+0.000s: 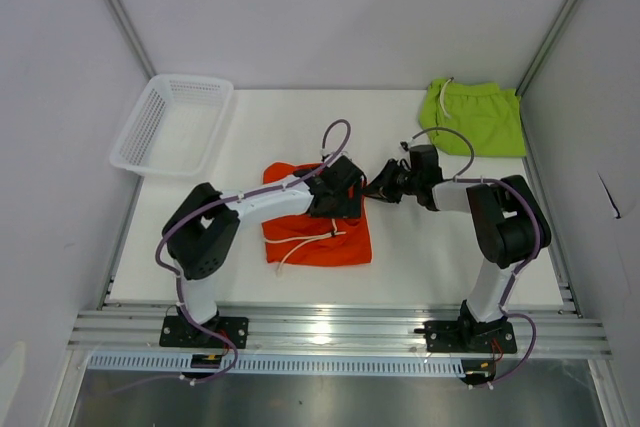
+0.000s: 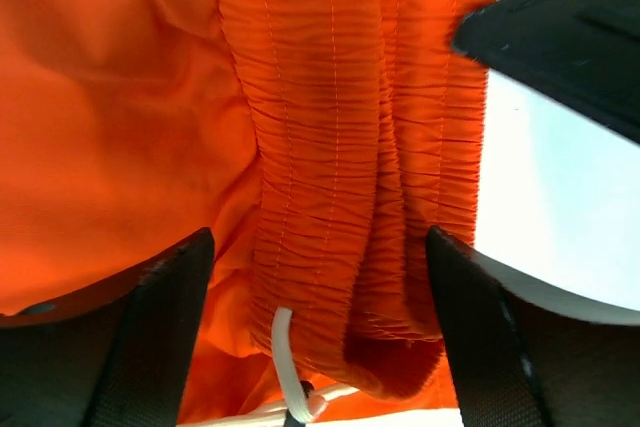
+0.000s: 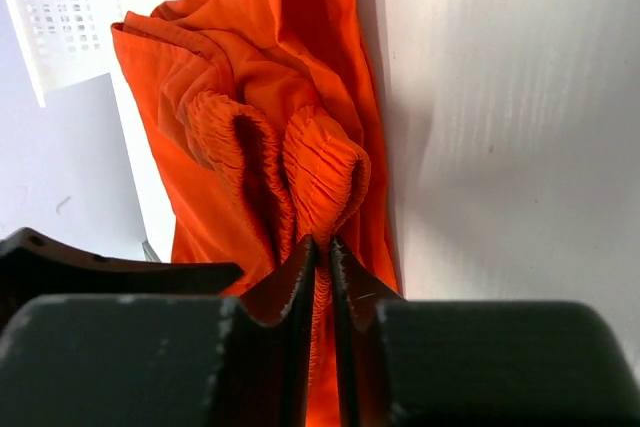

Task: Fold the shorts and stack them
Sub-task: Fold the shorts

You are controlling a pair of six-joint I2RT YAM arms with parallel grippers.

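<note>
The orange shorts lie in a bunched square in the middle of the table, white drawstring across the front. My left gripper is open over their right edge, with the gathered elastic waistband between its spread fingers. My right gripper reaches in from the right and is shut on a fold of the same waistband. The lime green shorts lie folded at the far right corner of the table.
A white plastic mesh basket stands at the far left of the table. Grey enclosure walls close in both sides and the back. The white table top shows bare to the right of the orange shorts.
</note>
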